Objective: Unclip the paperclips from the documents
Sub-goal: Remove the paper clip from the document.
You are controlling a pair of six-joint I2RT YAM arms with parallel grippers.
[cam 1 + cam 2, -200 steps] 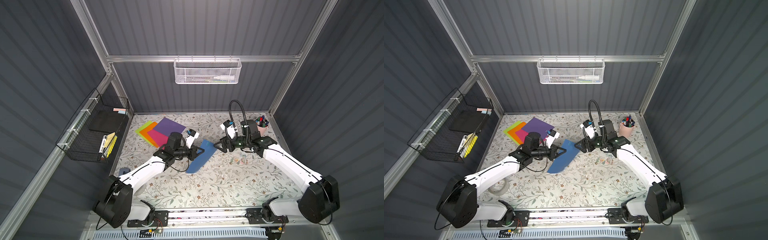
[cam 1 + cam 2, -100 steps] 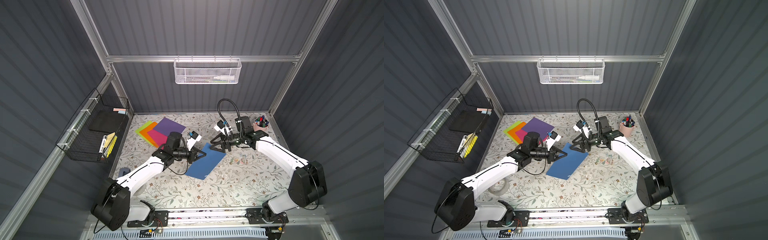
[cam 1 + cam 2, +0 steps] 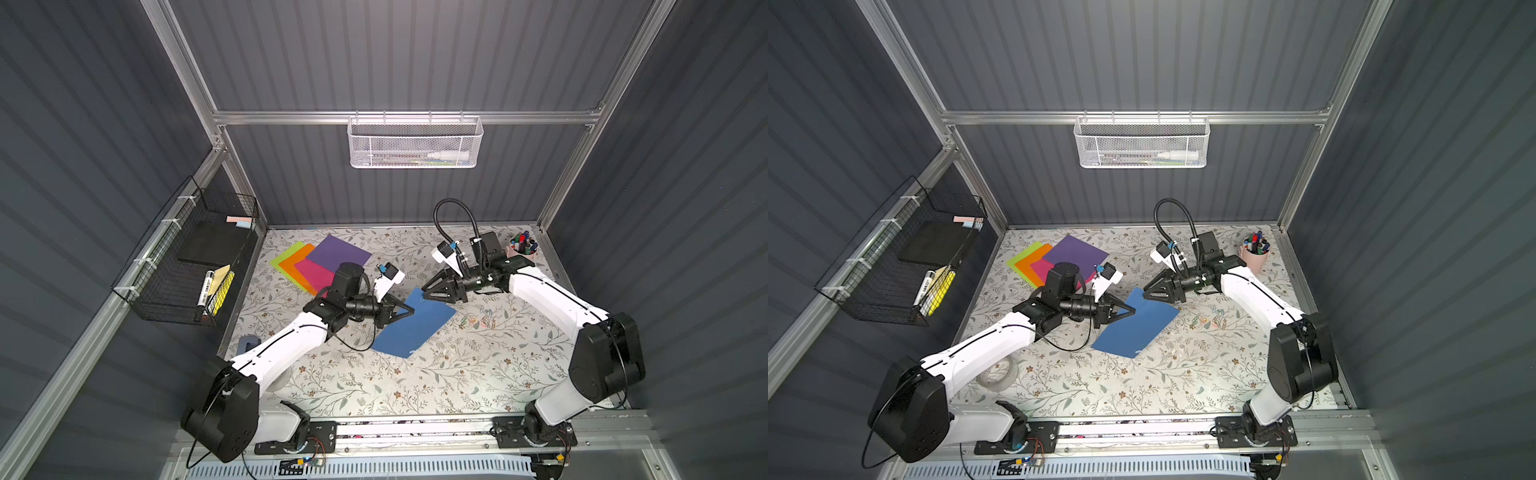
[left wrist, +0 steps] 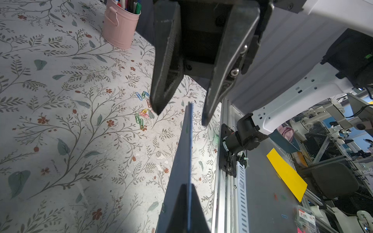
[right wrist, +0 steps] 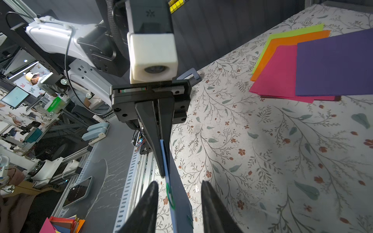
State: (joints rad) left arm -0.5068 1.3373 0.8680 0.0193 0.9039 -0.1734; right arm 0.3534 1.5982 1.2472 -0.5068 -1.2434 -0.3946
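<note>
Jaws: L gripper [image 3: 411, 311] clamped on blue sheet [image 3: 415, 328] edge, edge raised; R gripper [image 5: 179, 182] part-spread astride green clip [image 5: 169, 193], not gripping yet. Risk: closes off-centre, pinches paper too, tears sheet.

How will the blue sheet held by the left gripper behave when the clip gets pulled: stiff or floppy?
Probably floppy: the blue sheet is thin paper, pinched only at one edge by the left gripper. Likely light, so it may drag along when the right gripper, jaws open astride its edge, pulls the green paperclip.
</note>
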